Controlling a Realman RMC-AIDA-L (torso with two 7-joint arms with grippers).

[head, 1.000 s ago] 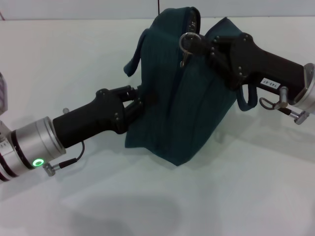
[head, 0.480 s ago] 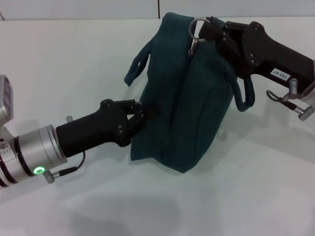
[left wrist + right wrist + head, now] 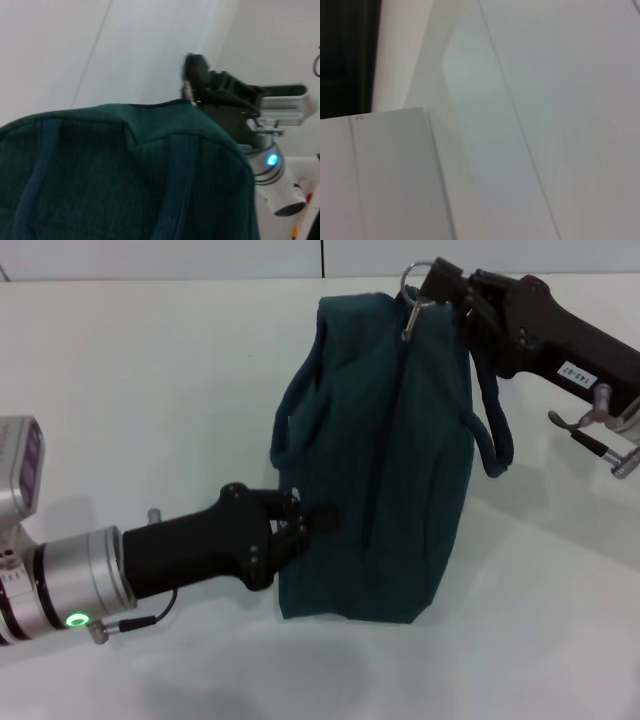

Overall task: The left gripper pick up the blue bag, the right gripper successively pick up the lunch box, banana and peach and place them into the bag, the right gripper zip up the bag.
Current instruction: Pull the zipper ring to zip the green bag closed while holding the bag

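Between both arms stands the blue bag (image 3: pixel 385 460), left claw (image 3: pixel 300 525) gripping its side, right claw (image 3: pixel 425 288) clamping its zipper pull (image 3: pixel 412 302).

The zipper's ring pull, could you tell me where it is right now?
In the head view the ring pull sits at the blue bag's top far corner, held by the right gripper.

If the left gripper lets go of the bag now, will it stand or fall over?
The bag is soft fabric, so probably floppy. It looks full and stands upright on the table, so it may stay. The right gripper pulling its zipper ring could tip it.
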